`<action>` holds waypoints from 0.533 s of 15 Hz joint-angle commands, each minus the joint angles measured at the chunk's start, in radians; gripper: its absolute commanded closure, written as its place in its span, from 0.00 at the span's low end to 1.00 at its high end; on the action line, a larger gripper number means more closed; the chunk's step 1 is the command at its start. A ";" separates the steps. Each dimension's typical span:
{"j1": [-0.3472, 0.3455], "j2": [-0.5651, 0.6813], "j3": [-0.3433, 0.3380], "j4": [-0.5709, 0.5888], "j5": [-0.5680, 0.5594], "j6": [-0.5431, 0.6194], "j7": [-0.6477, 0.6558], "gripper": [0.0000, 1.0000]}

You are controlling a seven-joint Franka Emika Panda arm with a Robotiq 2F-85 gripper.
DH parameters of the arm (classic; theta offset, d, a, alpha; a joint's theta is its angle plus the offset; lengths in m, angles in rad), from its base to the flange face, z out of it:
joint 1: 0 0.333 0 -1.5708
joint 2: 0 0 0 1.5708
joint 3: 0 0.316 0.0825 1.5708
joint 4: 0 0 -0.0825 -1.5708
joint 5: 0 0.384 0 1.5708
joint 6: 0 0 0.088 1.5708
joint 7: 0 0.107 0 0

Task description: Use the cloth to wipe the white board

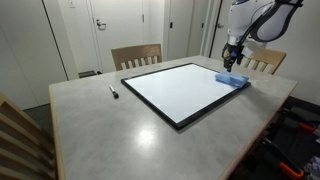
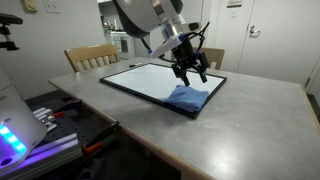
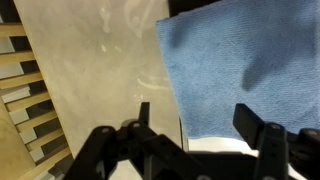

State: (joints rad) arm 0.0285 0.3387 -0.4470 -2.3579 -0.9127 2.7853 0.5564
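A white board with a black frame lies flat on the table; it also shows in an exterior view. A blue cloth lies on one corner of the board, also seen in an exterior view and filling the upper right of the wrist view. My gripper hangs just above the cloth, apart from it, as the exterior view shows. In the wrist view the gripper is open and empty, its fingers straddling the cloth's edge.
A black marker lies on the grey table beside the board. Wooden chairs stand at the far table edge, another behind the arm. Slatted chair backs show at the wrist view's left.
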 commanded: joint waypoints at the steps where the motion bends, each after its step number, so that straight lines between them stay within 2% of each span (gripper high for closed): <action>1: -0.033 -0.123 0.087 -0.037 0.060 -0.132 -0.101 0.00; 5: -0.056 -0.200 0.189 -0.034 0.236 -0.290 -0.236 0.00; 8: -0.064 -0.224 0.231 -0.019 0.342 -0.343 -0.302 0.00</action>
State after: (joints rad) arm 0.0013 0.1502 -0.2662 -2.3728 -0.6517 2.4880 0.3339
